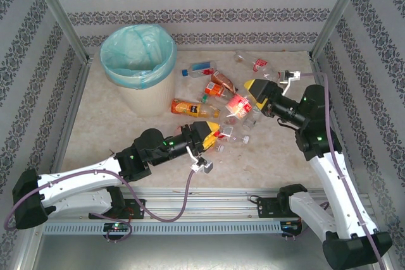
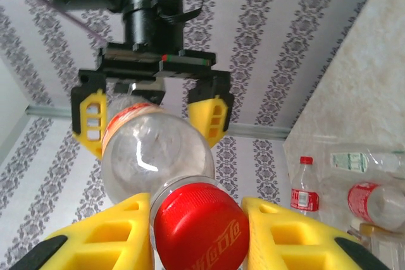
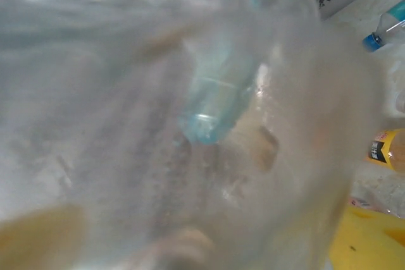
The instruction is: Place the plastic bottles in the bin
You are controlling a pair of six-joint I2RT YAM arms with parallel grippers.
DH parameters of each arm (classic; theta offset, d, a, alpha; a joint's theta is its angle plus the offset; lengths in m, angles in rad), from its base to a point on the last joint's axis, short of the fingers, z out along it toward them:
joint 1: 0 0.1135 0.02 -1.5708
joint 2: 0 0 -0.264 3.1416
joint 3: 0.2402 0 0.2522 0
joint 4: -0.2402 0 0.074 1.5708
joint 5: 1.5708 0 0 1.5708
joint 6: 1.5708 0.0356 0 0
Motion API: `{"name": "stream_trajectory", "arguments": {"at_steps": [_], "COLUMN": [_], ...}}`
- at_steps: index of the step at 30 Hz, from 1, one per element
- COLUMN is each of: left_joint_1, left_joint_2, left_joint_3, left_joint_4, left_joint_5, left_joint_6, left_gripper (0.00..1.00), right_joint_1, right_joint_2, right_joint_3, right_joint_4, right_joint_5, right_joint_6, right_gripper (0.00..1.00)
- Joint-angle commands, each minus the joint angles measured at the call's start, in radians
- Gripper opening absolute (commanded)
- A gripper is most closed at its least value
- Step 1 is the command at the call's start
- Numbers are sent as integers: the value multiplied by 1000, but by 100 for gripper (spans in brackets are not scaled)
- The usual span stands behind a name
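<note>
Left pincer (image 2: pixel 199 226) clamped on the neck of the red-capped bottle (image 2: pixel 155 156). Right pincer (image 2: pixel 152 115) splayed wide round its base; gripping or not, can't tell. Looks like a handover, since the bin (image 1: pixel 149 96) sits back-left on the worktop (image 1: pixel 101 137), on the left arm's side.

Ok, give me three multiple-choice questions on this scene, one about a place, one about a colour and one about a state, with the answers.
1. Where does the bin stand?
A. far left of the table
B. near right corner
C. between the arm bases

2. What colour is the cap of the bottle in the left gripper?
A. blue
B. red
C. green

3. How is the orange-labelled bottle beside the bin?
A. upright
B. inside the bin
C. lying on its side

Answers:
1 A, the top view has it at the far left.
2 B, the left wrist view shows a red cap between the yellow fingers.
3 C, it lies flat on the table.
</note>
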Motion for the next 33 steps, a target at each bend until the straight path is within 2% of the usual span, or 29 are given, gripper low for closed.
{"name": "stream_trajectory", "arguments": {"at_steps": [1, 4, 8, 10, 20, 22, 24, 28, 30, 32, 33], "left_joint_1": [-14, -17, -17, -16, -16, -16, -15, -8, 3, 27, 42], "left_joint_2": [-40, -62, -92, -109, -136, -122, -92, -36, -36, -64, -81], "left_joint_3": [26, 49, 153, 194, 256, 280, 313, 324, 282, 201, 162], "left_joint_4": [235, 262, 176, 124, -76, -123, -179, -293, -379, -528, -594], "left_joint_5": [-81, -152, -270, -286, -210, -240, -334, -642, -761, -838, -817], "left_joint_6": [-133, -256, -473, -541, -722, -742, -771, -1002, -1178, -1479, -1603], "left_gripper": [0, 0, 0, 0, 0, 0, 0, 0, 0, 0, 0], "right_joint_1": [-33, -53, -73, -76, -77, -76, -76, -52, 7, 122, 186], "right_joint_2": [-30, -57, -61, -47, -2, -1, -2, 19, 39, 71, 90], "right_joint_3": [-19, -24, -23, -18, -18, -24, -34, -67, -73, -77, -71], "right_joint_4": [-59, -73, -68, -55, -22, -29, -46, -111, -172, -230, -256], "right_joint_5": [30, 61, 77, 67, 26, 29, 41, 62, 107, 195, 244], "right_joint_6": [-32, -50, -52, -46, -30, -38, -61, -152, -225, -300, -334], "right_gripper": [97, 98, 98, 98, 98, 98, 98, 97, 95, 92, 92]}}
